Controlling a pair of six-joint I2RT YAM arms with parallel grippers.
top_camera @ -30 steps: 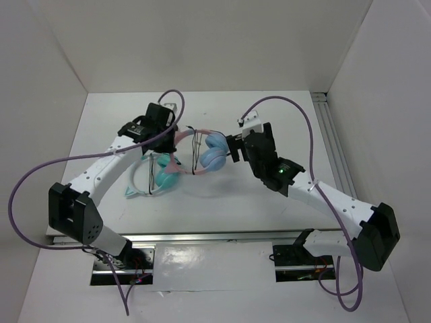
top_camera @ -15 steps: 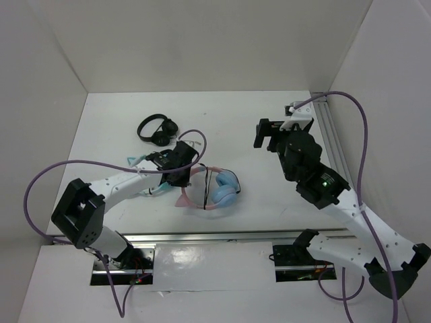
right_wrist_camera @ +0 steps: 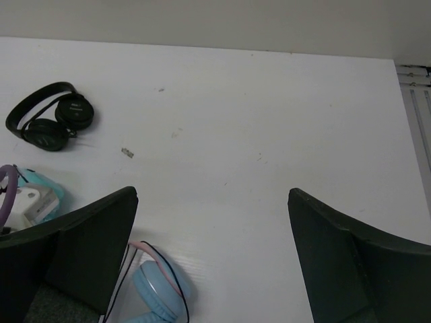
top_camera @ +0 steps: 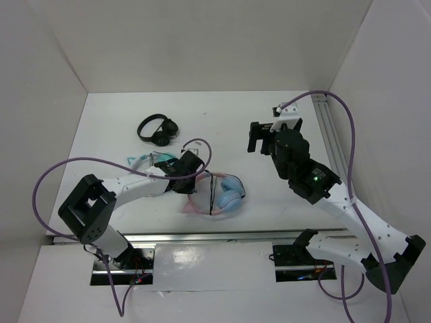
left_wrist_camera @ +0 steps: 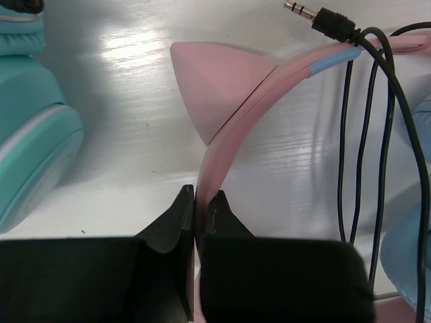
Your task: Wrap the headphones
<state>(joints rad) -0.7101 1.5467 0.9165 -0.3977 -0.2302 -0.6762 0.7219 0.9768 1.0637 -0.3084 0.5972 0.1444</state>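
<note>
The left gripper (left_wrist_camera: 200,202) pinches the headphones (top_camera: 221,195) by their pink band, near-centre on the table (top_camera: 222,121); its wrist view crops the cups. The right gripper (right_wrist_camera: 212,195) hangs wide open, empty, farther right.

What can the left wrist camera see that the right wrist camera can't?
Only the left wrist camera shows the left claw shut on the band of the pink headphones, a pink cat ear and the metal plug. Only the right wrist camera shows the small black headphones and the open right claw. Both show a blue ear cup, the black cable, the teal headphones and the white table.
</note>
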